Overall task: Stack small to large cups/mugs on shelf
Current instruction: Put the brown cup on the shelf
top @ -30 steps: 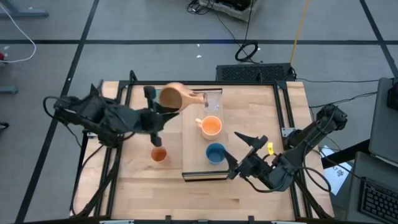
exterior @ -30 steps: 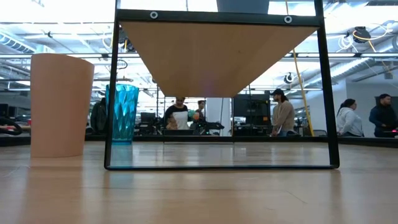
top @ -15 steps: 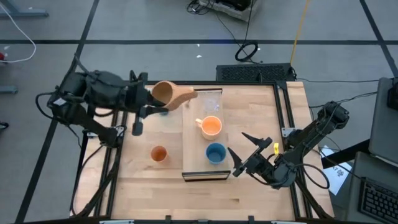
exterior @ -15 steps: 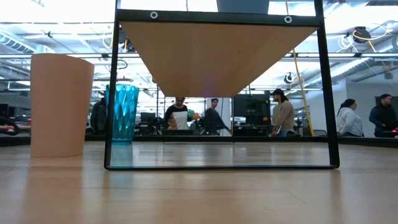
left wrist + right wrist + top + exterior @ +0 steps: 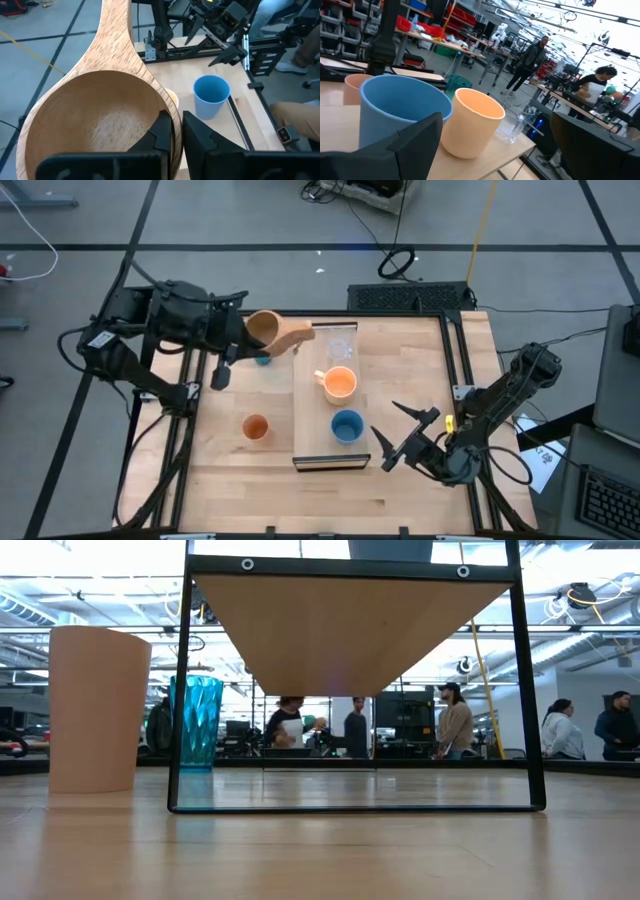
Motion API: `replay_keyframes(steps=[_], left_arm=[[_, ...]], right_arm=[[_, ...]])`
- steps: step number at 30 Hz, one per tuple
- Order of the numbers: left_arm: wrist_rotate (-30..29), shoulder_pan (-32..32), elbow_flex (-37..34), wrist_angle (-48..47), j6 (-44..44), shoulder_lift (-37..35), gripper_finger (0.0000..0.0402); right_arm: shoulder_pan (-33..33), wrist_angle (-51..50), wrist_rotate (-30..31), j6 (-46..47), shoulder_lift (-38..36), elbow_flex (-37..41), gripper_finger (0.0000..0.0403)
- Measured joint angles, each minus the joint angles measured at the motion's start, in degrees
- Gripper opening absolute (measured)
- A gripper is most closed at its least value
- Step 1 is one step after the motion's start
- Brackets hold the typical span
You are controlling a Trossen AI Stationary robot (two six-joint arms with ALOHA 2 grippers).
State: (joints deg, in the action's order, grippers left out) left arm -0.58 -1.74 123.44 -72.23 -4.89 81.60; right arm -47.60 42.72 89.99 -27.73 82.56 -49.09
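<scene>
On the shelf [image 5: 308,395], you have three cups standing in a row: the clear glass cup [image 5: 342,345] at the far end, the orange mug [image 5: 340,383] in the middle, and the blue cup [image 5: 346,425] nearest the front edge. That looks like about half of the job.

Your left gripper [image 5: 243,345] is up in the air over the table's far left part, just beside the shelf, and it is clamped on the rim of the wooden scoop [image 5: 277,332]. The left wrist view shows the two fingers pinching the scoop's wall, one inside and one outside, with the scoop tipped on its side. So this scoop is in transit and not yet placed.

Two cups are left on the bare table: the small orange cup [image 5: 256,427], well clear of the shelf on its left, and the teal tumbler [image 5: 196,723], mostly hidden under your left arm from above.

Your right gripper [image 5: 408,436] waits near the shelf's front right corner, jaws spread wide and empty.
</scene>
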Motion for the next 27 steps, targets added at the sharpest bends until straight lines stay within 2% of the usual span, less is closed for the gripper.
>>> replay_keyframes(steps=[2, 4, 9, 15, 21, 24, 27], left_arm=[[-0.5, 0.3, 0.0, -0.1, 0.0, 0.0, 0.0024], [-3.5, 0.2, 0.0, -0.8, 0.7, 0.0, 0.0024], [-16.7, -0.6, -2.1, -4.2, 5.1, 0.4, 0.0024], [-28.4, -2.1, -11.4, -3.0, 10.8, 0.5, 0.0023], [-34.1, -1.7, -23.2, 4.3, 17.4, 0.5, 0.0023], [-34.4, -0.3, -28.2, 9.5, 19.1, 0.5, 0.0023], [-31.9, 1.1, -32.5, 14.2, 19.6, 0.5, 0.0023]], right_arm=[[-0.3, 0.0, 0.0, 0.6, 0.0, 0.2, 0.0364], [-0.5, 0.0, 0.0, 1.6, 0.0, 0.5, 0.0364], [-0.5, 0.0, 0.0, 4.4, 0.0, 2.3, 0.0364], [-0.3, -0.1, 0.0, 6.7, 0.0, 3.9, 0.0364], [-0.3, 0.0, 0.0, 7.1, 0.0, 4.1, 0.0364], [-0.3, 0.0, 0.0, 7.0, 0.0, 4.1, 0.0364], [-0.3, -0.1, 0.0, 6.5, 0.0, 4.1, 0.0364]])
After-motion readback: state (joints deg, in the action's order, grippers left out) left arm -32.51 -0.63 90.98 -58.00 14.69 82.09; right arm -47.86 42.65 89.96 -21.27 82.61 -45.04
